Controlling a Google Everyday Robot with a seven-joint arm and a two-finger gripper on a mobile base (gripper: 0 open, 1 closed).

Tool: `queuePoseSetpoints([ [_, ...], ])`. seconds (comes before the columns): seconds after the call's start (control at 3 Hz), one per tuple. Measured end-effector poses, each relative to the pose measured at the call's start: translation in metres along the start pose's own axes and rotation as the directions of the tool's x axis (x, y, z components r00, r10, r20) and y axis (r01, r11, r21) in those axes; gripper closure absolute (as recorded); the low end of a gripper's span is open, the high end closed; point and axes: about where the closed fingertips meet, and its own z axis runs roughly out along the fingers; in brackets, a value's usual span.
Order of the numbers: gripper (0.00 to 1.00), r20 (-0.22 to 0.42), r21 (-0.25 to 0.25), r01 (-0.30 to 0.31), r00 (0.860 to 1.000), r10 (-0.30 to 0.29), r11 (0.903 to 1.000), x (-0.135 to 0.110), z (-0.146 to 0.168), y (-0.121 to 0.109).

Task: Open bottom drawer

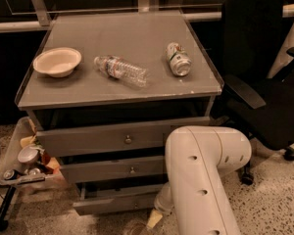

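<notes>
The bottom drawer [112, 203] is the lowest of three grey drawer fronts in the cabinet. It stands out a little from the cabinet, with a dark gap above its front, and its knob does not show. My white arm [201, 180] comes down in front of the cabinet's right side. My gripper [154, 218] is low at the right end of the bottom drawer's front, mostly hidden behind the arm. The middle drawer [112, 170] and top drawer [108, 138] each show a small round knob.
On the cabinet top [137, 48] lie a beige bowl [57, 61], a plastic bottle [120, 70] on its side and a can [178, 58]. A black office chair [264, 92] stands close on the right. A cluttered tray on a stand [24, 165] stands at the left.
</notes>
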Motion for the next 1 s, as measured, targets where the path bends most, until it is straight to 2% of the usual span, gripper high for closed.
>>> queuePoseSetpoints([
  [0.67, 0.0, 0.002, -0.005, 0.004, 1.0, -0.004, 1.0, -0.002, 0.002, -0.002],
  [1.0, 0.0, -0.011, -0.032, -0.004, 1.0, 0.004, 0.9995, 0.005, 0.005, 0.012],
])
